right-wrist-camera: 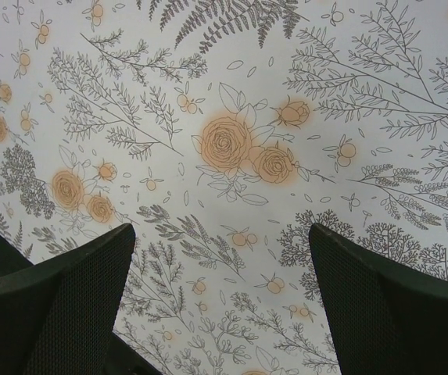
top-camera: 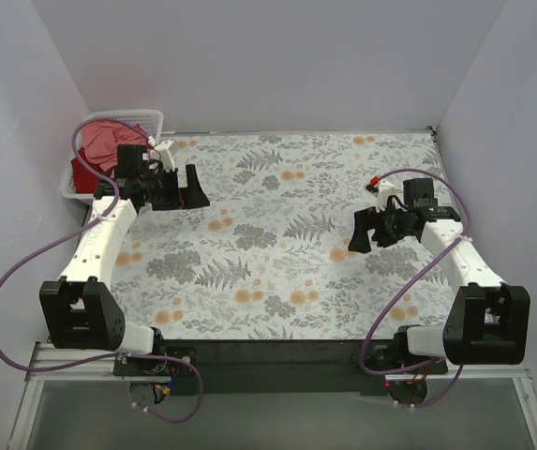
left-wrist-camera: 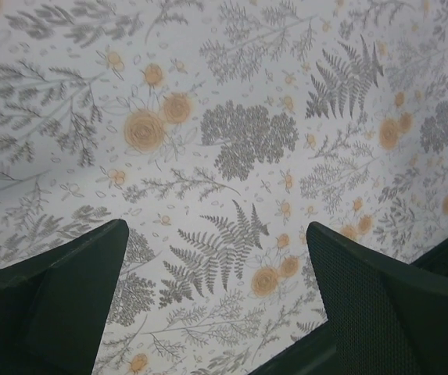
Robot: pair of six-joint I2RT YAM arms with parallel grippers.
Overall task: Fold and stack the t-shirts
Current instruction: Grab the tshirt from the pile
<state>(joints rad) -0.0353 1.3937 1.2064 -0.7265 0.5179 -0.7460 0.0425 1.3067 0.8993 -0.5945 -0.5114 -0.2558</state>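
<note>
Red t-shirts (top-camera: 99, 150) lie bunched in the white lattice basket (top-camera: 146, 118) at the far left corner; a coral-red one sits on top of a darker red one. No lavender t-shirt shows. My left gripper (top-camera: 191, 193) is open and empty, held over the floral cloth just right of the basket. My right gripper (top-camera: 363, 232) is open and empty over the cloth's right side. Both wrist views show only the floral cloth between the spread fingers (left-wrist-camera: 75, 289) (right-wrist-camera: 380, 297).
The grey-and-orange floral cloth (top-camera: 277, 234) covers the whole table. White walls close in the left, back and right sides. Purple cables (top-camera: 24, 272) loop off both arms. A black strip (top-camera: 268, 352) runs along the near edge between the arm bases.
</note>
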